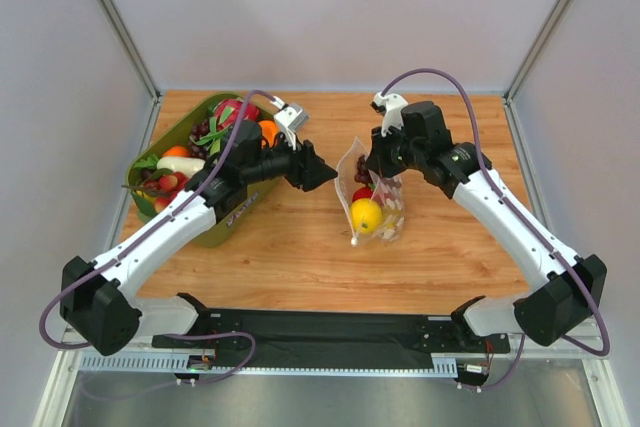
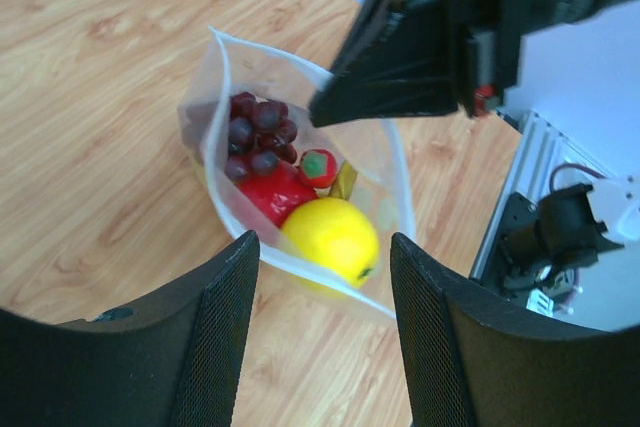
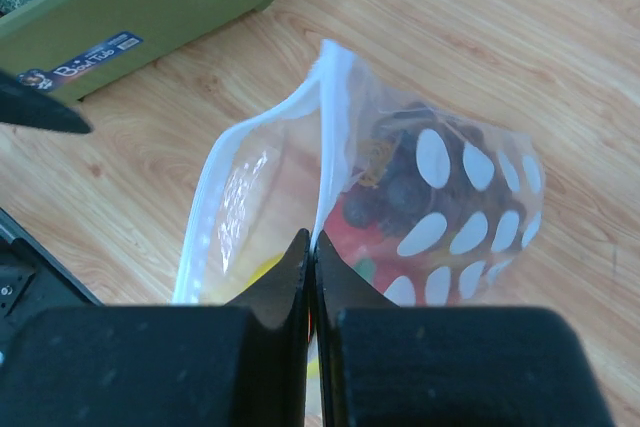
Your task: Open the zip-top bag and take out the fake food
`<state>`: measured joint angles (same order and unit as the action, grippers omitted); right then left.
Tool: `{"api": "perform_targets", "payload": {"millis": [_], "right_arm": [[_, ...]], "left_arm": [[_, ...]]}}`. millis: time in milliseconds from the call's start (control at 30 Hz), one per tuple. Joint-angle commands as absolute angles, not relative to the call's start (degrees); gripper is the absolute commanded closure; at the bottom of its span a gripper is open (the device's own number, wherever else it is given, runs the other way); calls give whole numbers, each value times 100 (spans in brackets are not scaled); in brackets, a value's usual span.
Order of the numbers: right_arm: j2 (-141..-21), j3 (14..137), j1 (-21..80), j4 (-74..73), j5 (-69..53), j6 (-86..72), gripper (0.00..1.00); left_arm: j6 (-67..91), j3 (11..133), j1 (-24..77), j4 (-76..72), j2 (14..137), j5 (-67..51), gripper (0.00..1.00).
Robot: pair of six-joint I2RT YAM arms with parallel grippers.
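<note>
**Left zone.** At the far left of the counter (image 1: pixel 300 267) you find the olive-green bin (image 1: pixel 165 137), loaded with mixed toy produce (image 1: pixel 178 162). The left arm (image 1: pixel 170 227) crosses the bin and hides part of its contents. In the right wrist view the bin is cut off by the frame edge, and its label (image 3: pixel 85 57) is too small to read.

**Left gripper.** The left gripper (image 1: pixel 320 173) hangs between the bin and the zip-top bag (image 1: pixel 390 217), touching neither. Its 2 fingers (image 2: pixel 215 337) stand apart with nothing between them. The left wrist view looks down through that gap into the bag.

**Bag.** The zip-top bag sits right of centre on the counter with its mouth open and raised. Inside it you can make out a lemon (image 2: pixel 332 237), a round red fruit (image 2: pixel 270 197), a grape bunch (image 2: pixel 258 135) and 1 small red piece with a green cap (image 2: pixel 318 167). A yellowish item behind the lemon is too hidden to identify. In the right wrist view the white dots and the plastic reduce the contents to dark and red shapes.

**Right gripper.** The right gripper (image 1: pixel 372 165) has its fingers pressed together on 1 lip of the bag mouth, at the zip strip (image 3: pixel 325 147). The other lip (image 3: pixel 200 227) hangs free. In the top view the gripper body hides the contact point.
</note>
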<state>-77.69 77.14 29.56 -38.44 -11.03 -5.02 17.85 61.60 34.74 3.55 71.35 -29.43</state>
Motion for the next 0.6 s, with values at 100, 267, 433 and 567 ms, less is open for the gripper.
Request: {"api": "perform_targets", "payload": {"millis": [100,267,433,567], "right_arm": [[-7770,7638,2988,-3384,-1406,-738,99],[-7778,7611,2988,-3305,-1468,-756,100],[-7796,7603,2988,-3270,-1442,-773,100],[-7770,7646,2997,-3261,-1258,-791,100]], "left_arm": [[2417,6117,3515,413,7497,-2321,37],[2610,5985,3753,378,7558,-2118,36],[2908,5941,3981,246,7699,-2109,36],[3111,5854,4122,237,7901,-2197,36]]}}
